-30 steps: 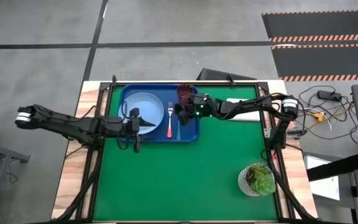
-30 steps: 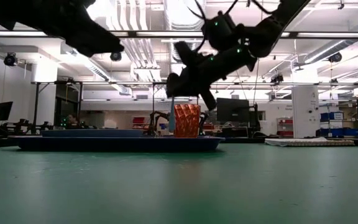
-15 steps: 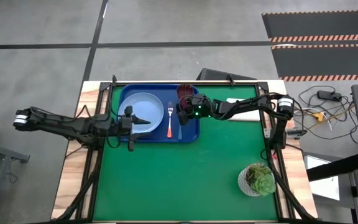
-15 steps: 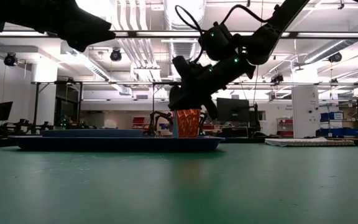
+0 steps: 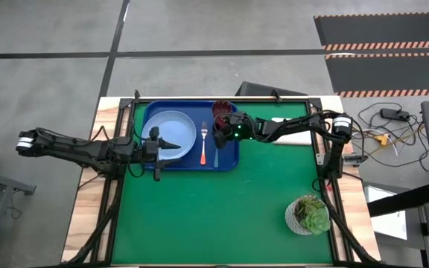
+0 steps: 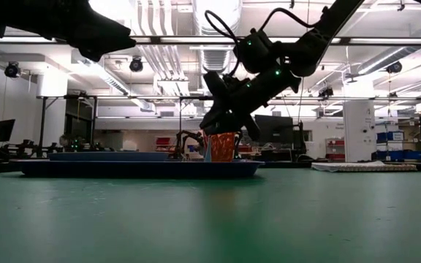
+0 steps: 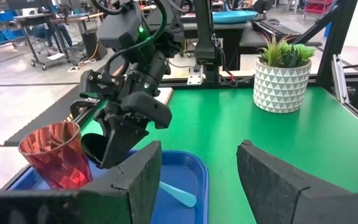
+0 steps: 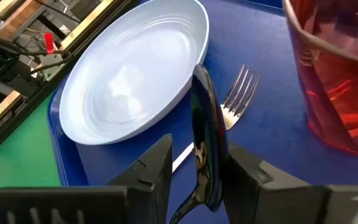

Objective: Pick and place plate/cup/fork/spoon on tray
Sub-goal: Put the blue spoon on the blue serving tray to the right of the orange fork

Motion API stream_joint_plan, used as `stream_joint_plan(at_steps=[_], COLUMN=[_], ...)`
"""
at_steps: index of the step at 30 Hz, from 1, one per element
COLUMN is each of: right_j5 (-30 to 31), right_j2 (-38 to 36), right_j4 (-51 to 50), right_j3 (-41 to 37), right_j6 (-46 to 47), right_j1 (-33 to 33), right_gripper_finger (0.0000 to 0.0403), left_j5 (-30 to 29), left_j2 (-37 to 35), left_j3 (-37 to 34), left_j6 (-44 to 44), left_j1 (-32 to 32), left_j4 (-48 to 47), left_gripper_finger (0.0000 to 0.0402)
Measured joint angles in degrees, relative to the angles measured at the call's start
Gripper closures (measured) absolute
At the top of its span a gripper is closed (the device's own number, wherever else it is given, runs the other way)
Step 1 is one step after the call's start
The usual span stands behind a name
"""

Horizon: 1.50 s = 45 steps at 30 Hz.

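Note:
The dark-blue tray (image 5: 152, 112) lies at the table's far left. On it rest the pale-blue plate (image 5: 173, 128), the orange-handled fork (image 5: 203, 149) and the upright reddish cup (image 5: 222, 112), which also shows in the right wrist view (image 8: 337, 81). My right gripper (image 5: 219, 134) is low over the tray between fork and cup, opening around the spoon (image 8: 204, 130). My left gripper (image 7: 197, 168) is open and empty, above the plate's near rim (image 5: 171, 144). My right gripper holds the spoon at its metal bowl end (image 8: 199, 180), loose between the two parted fingers, with the bowl on edge and reaching out past the fingertips. The fingers slant down from the table's right. The light-blue handle (image 7: 180, 194) rests on the tray floor.
A white pot with a green succulent (image 5: 308, 214) stands at the table's near right. A white pad (image 5: 287, 128) lies under the right arm, right of the tray. Bare green table (image 5: 214, 216) spreads in front of the tray.
My right gripper has gone down toward the tray floor with the spoon, next to the cup. My left gripper has drawn back a little toward the table's left edge.

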Motion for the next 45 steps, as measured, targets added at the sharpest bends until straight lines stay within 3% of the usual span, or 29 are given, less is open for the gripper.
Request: stream_joint_plan(at_steps=[45], right_j5=[1.0], right_j2=[-0.2], right_j4=[-2.1], right_j3=[0.0], right_j6=[-3.0], right_j1=[-3.3], right_gripper_finger=[0.0289], left_j5=[0.0], left_j2=[0.1], left_j3=[0.0], left_j6=[0.1], left_j1=[0.0], left_j4=[0.0], left_gripper_finger=[0.0212])
